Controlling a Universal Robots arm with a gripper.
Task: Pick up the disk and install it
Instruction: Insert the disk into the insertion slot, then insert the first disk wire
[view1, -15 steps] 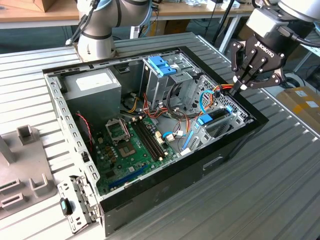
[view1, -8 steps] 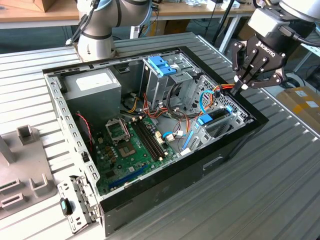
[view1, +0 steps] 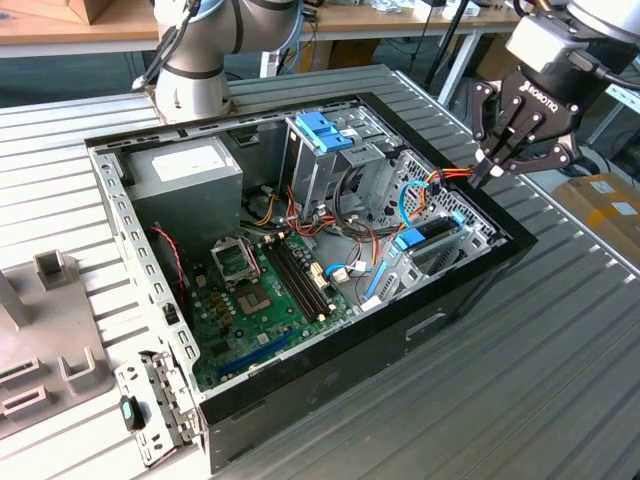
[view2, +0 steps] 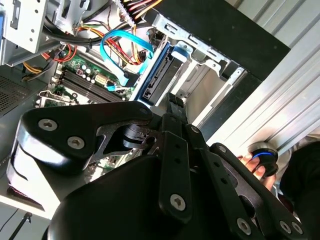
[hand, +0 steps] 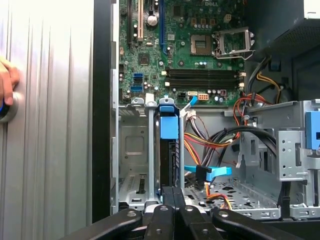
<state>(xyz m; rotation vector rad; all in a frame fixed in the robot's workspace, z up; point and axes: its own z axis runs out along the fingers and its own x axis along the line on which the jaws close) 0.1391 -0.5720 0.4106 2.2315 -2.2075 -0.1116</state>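
The disk (view1: 432, 238) stands on edge in a metal bay at the computer case's end on the exterior view's right, its blue carrier frame showing. Both wrist views look down at the disk (hand: 169, 150) (view2: 159, 76) with its blue tab between the bay walls. My gripper (view1: 487, 172) hangs above that end of the case, a little above and beyond the disk. Its black fingers (hand: 176, 196) are pressed together with nothing between them, and in the second wrist view the gripper (view2: 175, 101) points down toward the bay.
The open case (view1: 470, 290) lies on a ribbed metal table. Inside are the motherboard (view1: 255, 295), a grey power-supply box (view1: 185, 170), a tall drive cage with a blue clip (view1: 325, 130) and loose orange and blue cables (hand: 210, 172). A person's hand (hand: 6, 82) rests beside the case.
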